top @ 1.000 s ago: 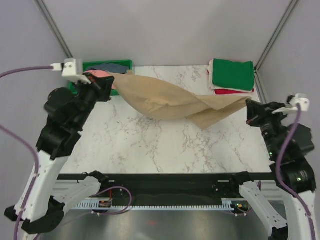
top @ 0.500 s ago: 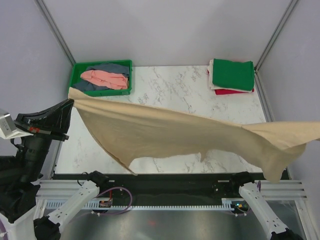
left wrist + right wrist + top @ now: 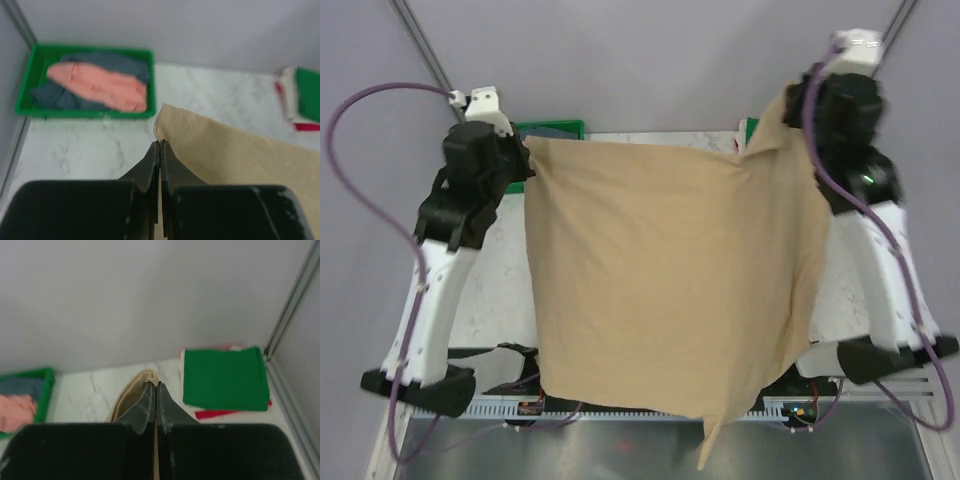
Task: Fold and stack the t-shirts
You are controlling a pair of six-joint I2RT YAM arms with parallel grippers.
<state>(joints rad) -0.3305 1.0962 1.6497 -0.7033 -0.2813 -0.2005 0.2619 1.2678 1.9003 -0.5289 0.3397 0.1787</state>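
Note:
A tan-beige t-shirt point(image 3: 660, 280) hangs spread like a sheet between both raised arms, hiding most of the table. My left gripper point(image 3: 527, 160) is shut on its upper left corner point(image 3: 172, 120), jaws pressed together on the hem. My right gripper point(image 3: 790, 100) is shut on a bunched upper right corner point(image 3: 145, 377). A salmon pink t-shirt point(image 3: 100, 87) lies on a grey-blue one point(image 3: 125, 62) in the tray. A folded dark green t-shirt point(image 3: 222, 377) rests on a red one point(image 3: 220, 413) at the far right.
The green plastic tray point(image 3: 90, 112) stands at the far left corner of the marble table point(image 3: 75, 145). Metal frame posts point(image 3: 290, 300) and grey walls close in the back and sides. The shirt's lower edge hangs past the near table edge point(image 3: 710, 440).
The right arm swung up and toward the far end, while the left sank a little. The tan shirt, stretched slantwise before, now hangs flat and square between them.

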